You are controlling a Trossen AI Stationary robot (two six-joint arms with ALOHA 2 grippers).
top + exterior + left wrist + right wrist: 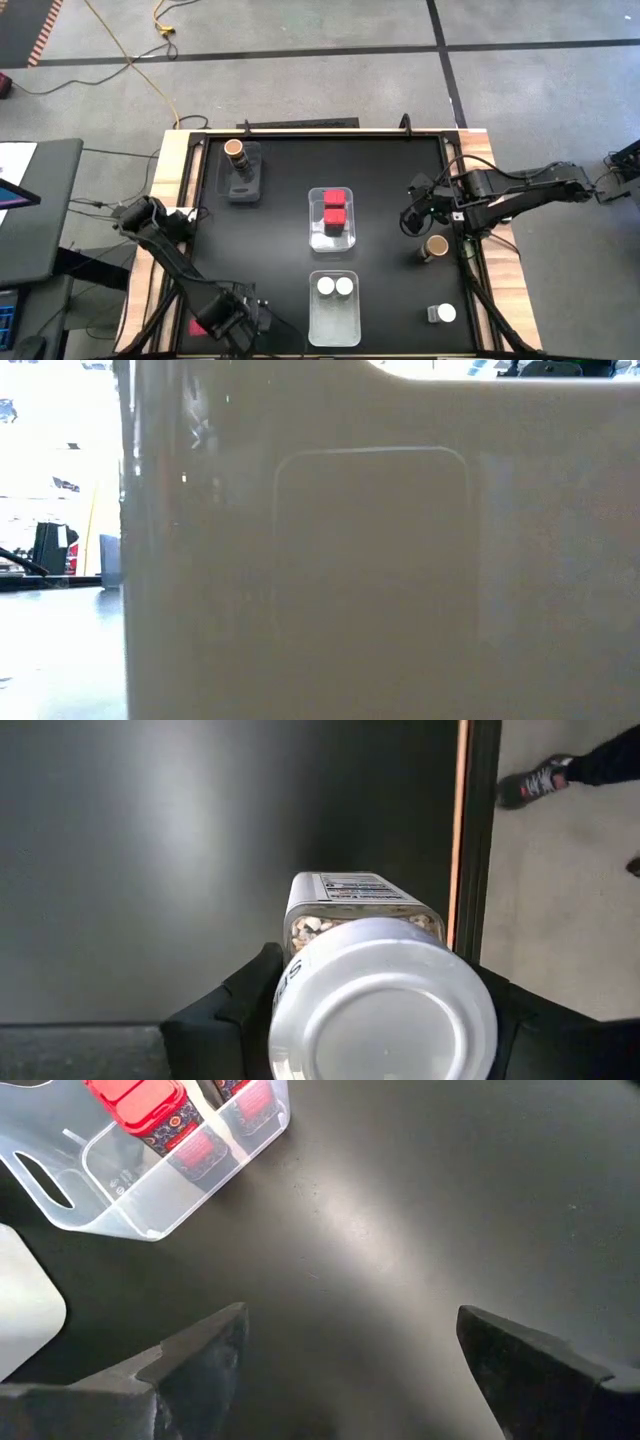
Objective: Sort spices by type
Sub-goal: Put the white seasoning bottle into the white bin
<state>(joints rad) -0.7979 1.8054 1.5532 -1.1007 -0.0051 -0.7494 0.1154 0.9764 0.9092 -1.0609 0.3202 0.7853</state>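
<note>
White-lidded jar (385, 995) fills the left claw (375, 1020), gripped over the black worktop (280, 200); right claw (345, 1345) gapes wide; grey floor (300, 60) beyond.

Two red boxy spice tins (334, 208) sit together in the clear tub at the middle of my surface. Two white-lidded jars (335, 287) stand upright side by side in the tub nearer the front edge. A brown-topped jar (234, 149) stands upright near the back-left corner. A tan-topped jar (436, 247) stands by the right edge. Another white-lidded jar (441, 314) stands upright at the front-right corner. My left hand (232, 318) grips a white-lidded jar (383, 1005) at the front-left.
</note>
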